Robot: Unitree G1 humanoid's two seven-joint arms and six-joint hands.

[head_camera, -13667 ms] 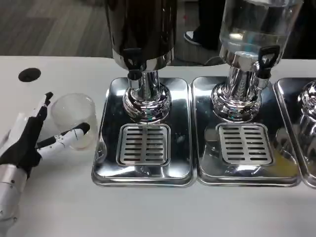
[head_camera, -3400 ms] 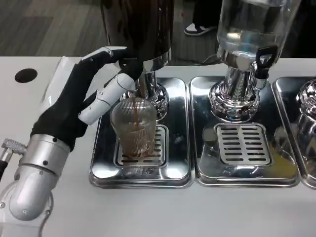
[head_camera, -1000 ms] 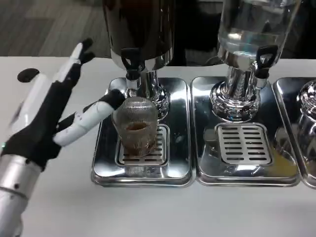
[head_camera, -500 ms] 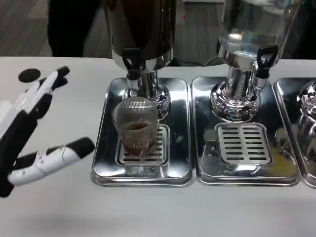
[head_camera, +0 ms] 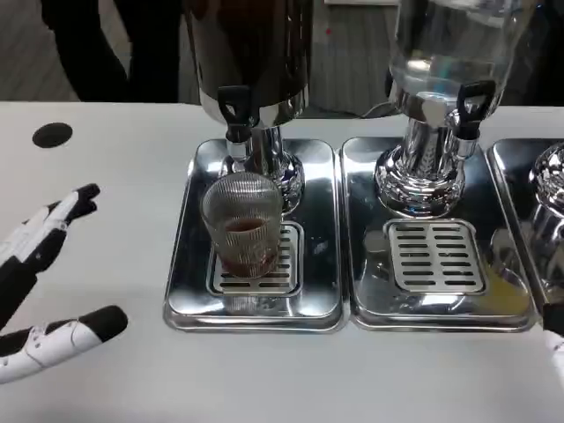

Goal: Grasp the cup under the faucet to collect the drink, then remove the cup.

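While unlabelled, cup [head_camera: 242, 233] under faucet [head_camera: 233, 107]

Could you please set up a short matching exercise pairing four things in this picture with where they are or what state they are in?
Things:
1. ribbed cup
2. left robot hand
3. clear dispenser
4. black round mark

Places or states:
A. on the bare white table, far left
B. on the grate under the dark dispenser's tap, holding some brown drink
C. open, off to the left of the trays, touching nothing
D. over the middle tray, holding clear liquid

Pairs: 1-B, 2-C, 3-D, 4-A
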